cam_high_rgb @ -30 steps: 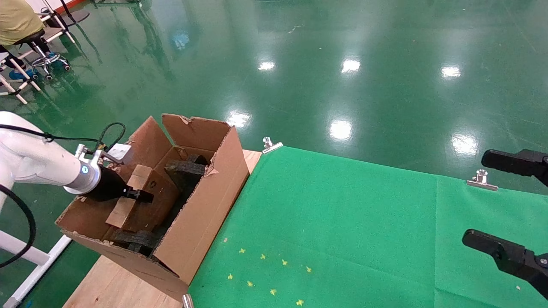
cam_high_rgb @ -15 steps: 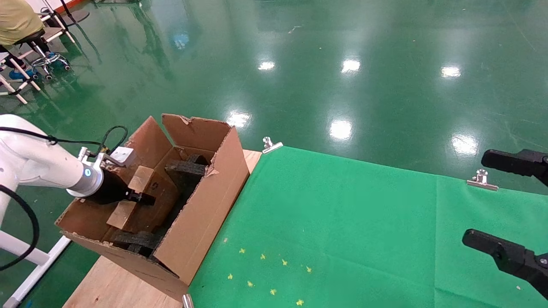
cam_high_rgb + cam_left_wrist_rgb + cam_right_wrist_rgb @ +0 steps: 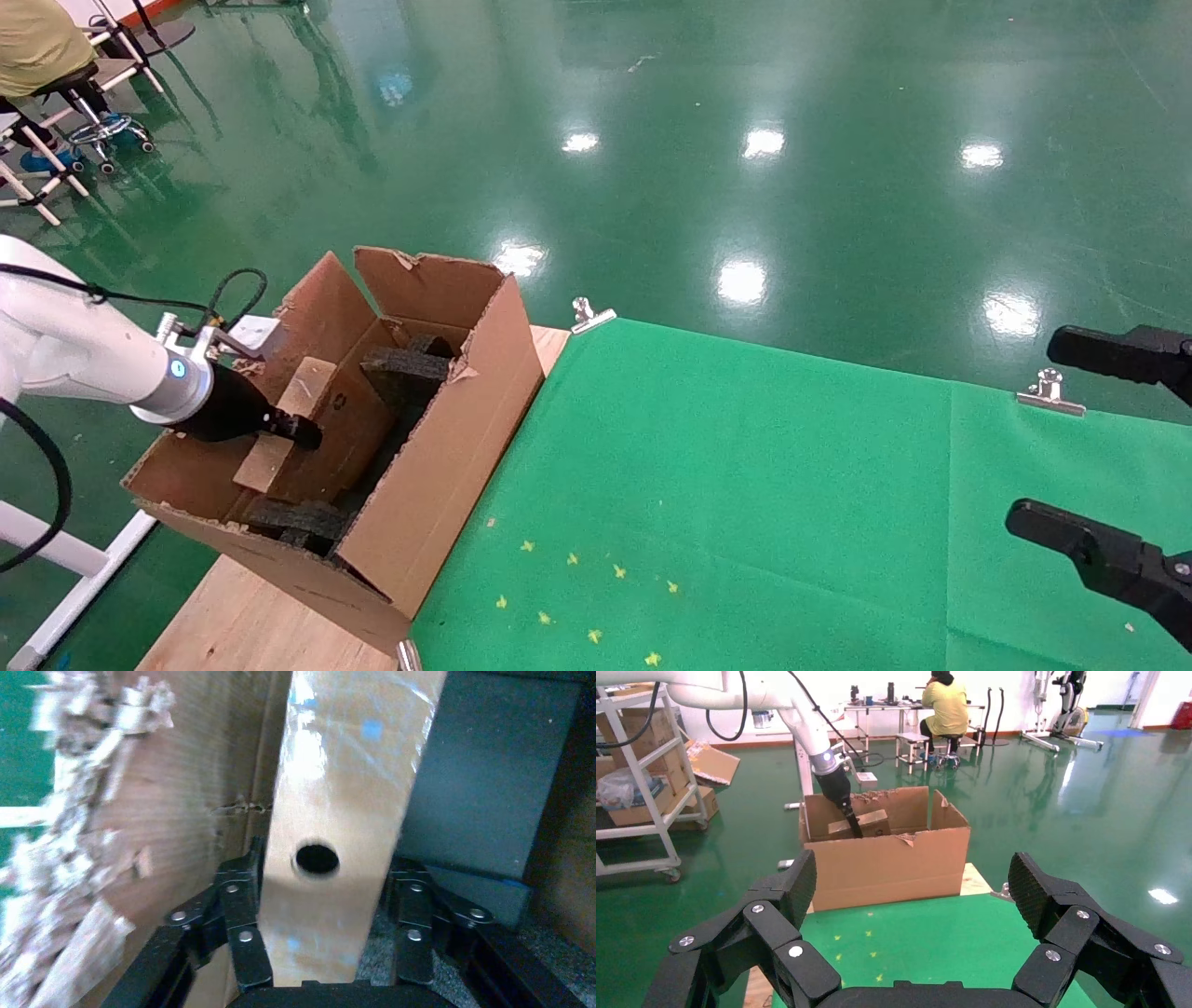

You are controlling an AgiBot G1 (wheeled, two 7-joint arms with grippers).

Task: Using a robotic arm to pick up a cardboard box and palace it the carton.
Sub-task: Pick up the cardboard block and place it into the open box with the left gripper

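The white robotic arm (image 3: 74, 354) reaches into the large torn-flap carton (image 3: 447, 438) at the table's left end. Its left gripper (image 3: 303, 431) straddles the slim taped cardboard box (image 3: 307, 387), which stands on edge inside the carton between a wall and the black foam inserts (image 3: 405, 368). In the left wrist view the box (image 3: 337, 776) shows its round hole. The left gripper (image 3: 325, 881) is open: one finger lies against the box, and the other stands off with a small gap. The right gripper (image 3: 1071, 443) hangs open and empty at the far right.
A green cloth (image 3: 745, 485) covers the wooden table (image 3: 242, 615), held by metal clips (image 3: 591, 317) (image 3: 1048, 391). The right wrist view shows the carton (image 3: 891, 864), shelving racks (image 3: 638, 797) and a seated person (image 3: 947, 706) behind it.
The left gripper has drawn back a little toward the carton's near-left wall. The cardboard box stays where it was inside the carton. The right arm has not moved.
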